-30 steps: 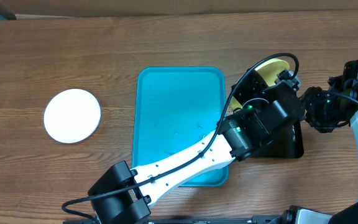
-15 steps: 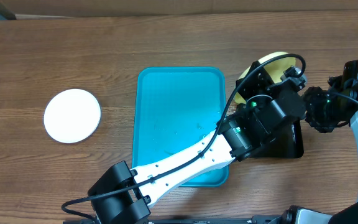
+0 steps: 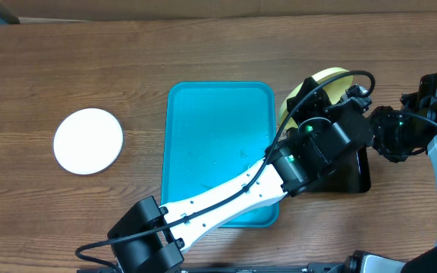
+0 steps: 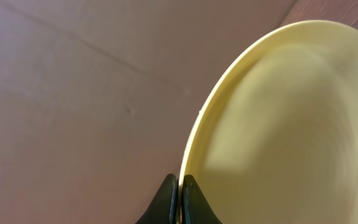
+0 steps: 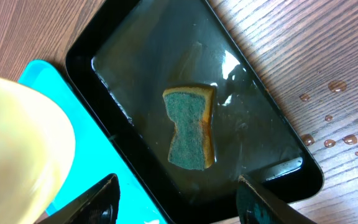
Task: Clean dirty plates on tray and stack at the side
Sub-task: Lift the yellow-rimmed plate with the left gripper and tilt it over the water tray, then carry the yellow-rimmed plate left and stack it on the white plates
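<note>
My left gripper is shut on the rim of a pale yellow-green plate and holds it tilted on edge in the air. From overhead the plate shows above the black tray, right of the turquoise tray. The plate also shows at the left of the right wrist view. A white plate lies on the table at the far left. My right gripper is open and empty above the right edge of the black tray. I see no third plate.
A green-and-yellow sponge lies in shallow water in the black tray. Water drops dot the wooden table beside it. My left arm stretches diagonally across the turquoise tray's right side.
The plate in my left gripper has moved only a little. The right arm has not moved.
</note>
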Tool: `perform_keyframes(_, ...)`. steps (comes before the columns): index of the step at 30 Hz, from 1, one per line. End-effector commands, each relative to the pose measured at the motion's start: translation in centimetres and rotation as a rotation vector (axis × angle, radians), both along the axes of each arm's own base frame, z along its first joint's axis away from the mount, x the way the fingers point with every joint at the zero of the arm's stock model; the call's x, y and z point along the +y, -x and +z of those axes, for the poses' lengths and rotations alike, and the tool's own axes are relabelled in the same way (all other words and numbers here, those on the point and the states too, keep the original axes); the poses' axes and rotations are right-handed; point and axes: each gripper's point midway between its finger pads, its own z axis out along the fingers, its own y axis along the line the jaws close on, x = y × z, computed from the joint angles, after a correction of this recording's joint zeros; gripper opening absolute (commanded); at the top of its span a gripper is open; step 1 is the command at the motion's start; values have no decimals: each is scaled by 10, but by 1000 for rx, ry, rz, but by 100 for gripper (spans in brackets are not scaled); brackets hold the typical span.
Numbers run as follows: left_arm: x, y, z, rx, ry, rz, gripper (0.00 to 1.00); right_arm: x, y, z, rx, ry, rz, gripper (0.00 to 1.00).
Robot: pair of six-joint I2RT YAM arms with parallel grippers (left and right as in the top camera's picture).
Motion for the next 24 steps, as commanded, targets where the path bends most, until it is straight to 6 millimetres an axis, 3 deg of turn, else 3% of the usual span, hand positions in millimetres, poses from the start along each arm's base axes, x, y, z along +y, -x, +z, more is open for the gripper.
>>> perform_keyframes(1,4,-6,-13,67,145,33,4,-3,-2,3,-12,15,1,62)
perform_keyframes(8,39,7,-15,228,456,152,4,-4,0,2,-1,19,0,62)
perform_keyframes(13,104,13,-5,433,727,299,4,-4,0,2,-1,19,0,62)
perform_keyframes(15,145,15,-3,500,790,389,4,-4,0,2,0,19,0,62)
perform_keyframes(24,383,47,-24,555,845,1081,4,-4,-1,3,-4,20,0,62)
